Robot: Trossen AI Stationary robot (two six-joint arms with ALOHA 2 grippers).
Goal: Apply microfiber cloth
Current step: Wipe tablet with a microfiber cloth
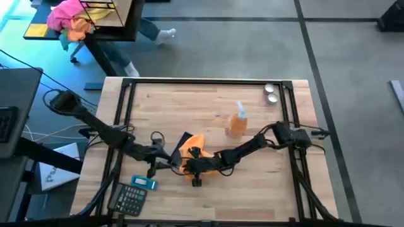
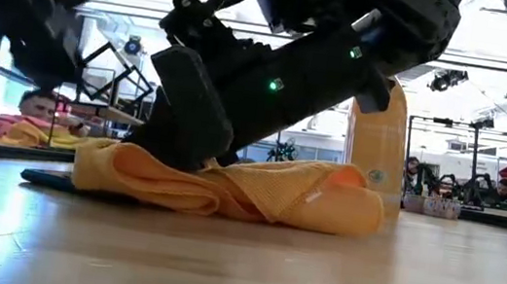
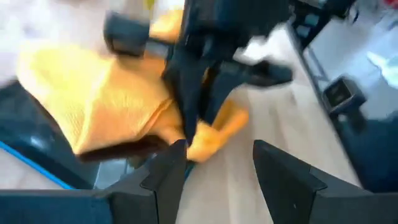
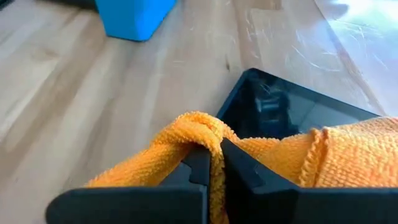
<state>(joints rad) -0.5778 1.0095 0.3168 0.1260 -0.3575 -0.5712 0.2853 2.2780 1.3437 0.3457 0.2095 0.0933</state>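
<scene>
One microfiber cloth pinched in right end effector over one phone; left end effector agape.

The microfiber cloth is a soft orange fabric with a fine looped weave, bunched into loose folds rather than spread flat. It lies on the desk nearer the front edge than the back, a little left of the middle. Part of it drapes over the black phone, and one raised fold is pinched in the right gripper.
</scene>
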